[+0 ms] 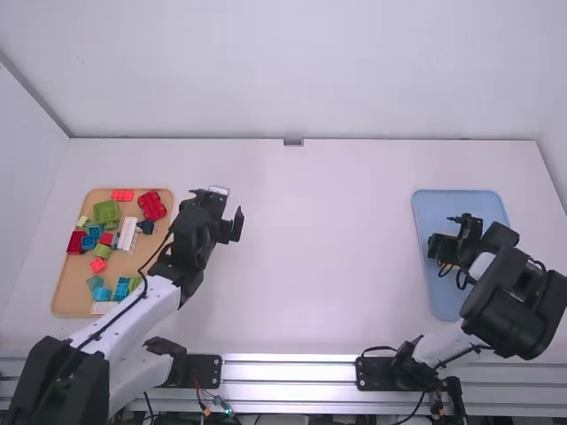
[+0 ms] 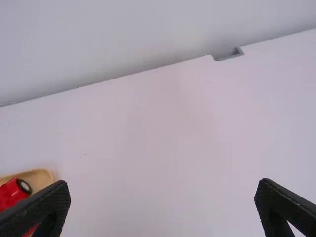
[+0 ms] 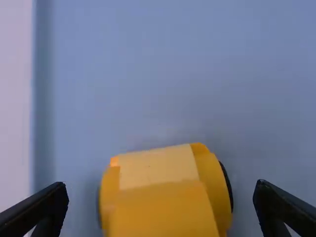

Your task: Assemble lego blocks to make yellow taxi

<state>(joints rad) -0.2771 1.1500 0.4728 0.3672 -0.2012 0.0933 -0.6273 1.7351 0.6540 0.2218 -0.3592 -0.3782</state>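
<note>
R grip (image 3: 160,193): spread, straddling taxi (image 3: 163,210), prob. to clear its sides | taxi: in blue tray (image 1: 456,202), upright, prob. for stability | L grip (image 2: 163,193): spread, empty, above tbl (image 1: 310,266) | blocks (image 1: 106,212): tan tray (image 1: 71,292), prob. stock

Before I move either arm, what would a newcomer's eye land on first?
First, the yellow car in the blue tray at right, framed by the open fingers of the right hand. Next, the bright jumble of blocks in the tan tray at far left, with the left hand open to its right.
</note>
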